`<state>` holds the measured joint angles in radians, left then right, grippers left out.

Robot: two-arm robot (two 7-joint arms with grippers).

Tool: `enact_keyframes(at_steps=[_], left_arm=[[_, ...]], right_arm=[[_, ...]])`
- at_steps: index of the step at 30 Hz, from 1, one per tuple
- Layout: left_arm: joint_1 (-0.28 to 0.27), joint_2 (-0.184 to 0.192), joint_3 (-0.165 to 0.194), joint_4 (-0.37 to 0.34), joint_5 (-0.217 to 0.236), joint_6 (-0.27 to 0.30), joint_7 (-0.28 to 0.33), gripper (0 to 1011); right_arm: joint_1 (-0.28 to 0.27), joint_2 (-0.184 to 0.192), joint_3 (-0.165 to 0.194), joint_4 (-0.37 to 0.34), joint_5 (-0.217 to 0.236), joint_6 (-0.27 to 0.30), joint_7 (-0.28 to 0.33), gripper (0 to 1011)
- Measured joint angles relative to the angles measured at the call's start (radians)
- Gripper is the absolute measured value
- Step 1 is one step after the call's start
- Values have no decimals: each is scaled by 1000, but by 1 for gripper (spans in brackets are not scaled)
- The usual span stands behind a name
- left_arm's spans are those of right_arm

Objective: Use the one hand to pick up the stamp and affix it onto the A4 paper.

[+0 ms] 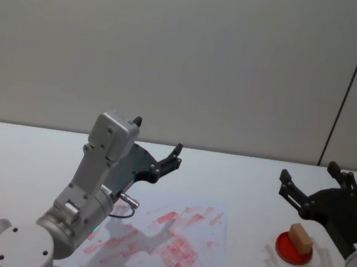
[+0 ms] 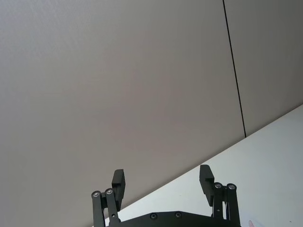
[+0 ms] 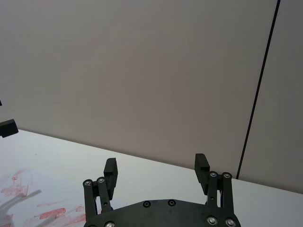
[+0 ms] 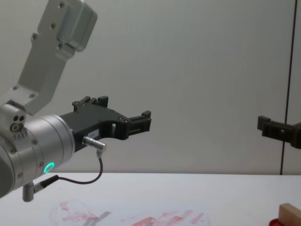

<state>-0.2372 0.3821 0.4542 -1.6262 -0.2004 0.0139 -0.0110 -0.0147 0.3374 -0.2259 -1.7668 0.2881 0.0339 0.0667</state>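
right gripper [image 1: 311, 176] is the working hand: black, two fingers, on the silvery-grey arm. it hangs in the air well above the white table [image 1: 258, 177], fingers spread wide, nothing between them. right wrist view confirms it: both fingertips [image 3: 201, 163] are apart, with bare wall and table edge in the gap. in the chest view it comes in from the right edge [image 4: 273, 128], high off the table.

stamp [image 1: 300, 238]: small pale tan wooden block, below the hand and back from its fingertips, toward the robot. no contact with the hand. it sits on a red round pad [image 1: 282, 247], slightly skewed. the chest view shows its corner low down [image 4: 289, 213], far under the hand.

a4 paper [image 1: 165, 237]: flat on the table to the hand's left, well apart from it and from the stamp, covered in red and pink ink smears. its near corner shows in the right wrist view [image 3: 28, 208].

left gripper [image 1: 158, 141]: farther left of the hand, raised over the far edge of the paper. its fingers are spread and it carries nothing [image 2: 161, 178]. a dark cable loops under its wrist and a green ring light is lit [image 4: 49, 166].
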Motion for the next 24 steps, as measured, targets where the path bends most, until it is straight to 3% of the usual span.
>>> enact_keyframes(at_steps=[24], left_arm=[[0, 0, 0, 0, 0, 0, 0, 1003]], right_arm=[[1, 0, 1, 1, -1, 1, 1, 1001]])
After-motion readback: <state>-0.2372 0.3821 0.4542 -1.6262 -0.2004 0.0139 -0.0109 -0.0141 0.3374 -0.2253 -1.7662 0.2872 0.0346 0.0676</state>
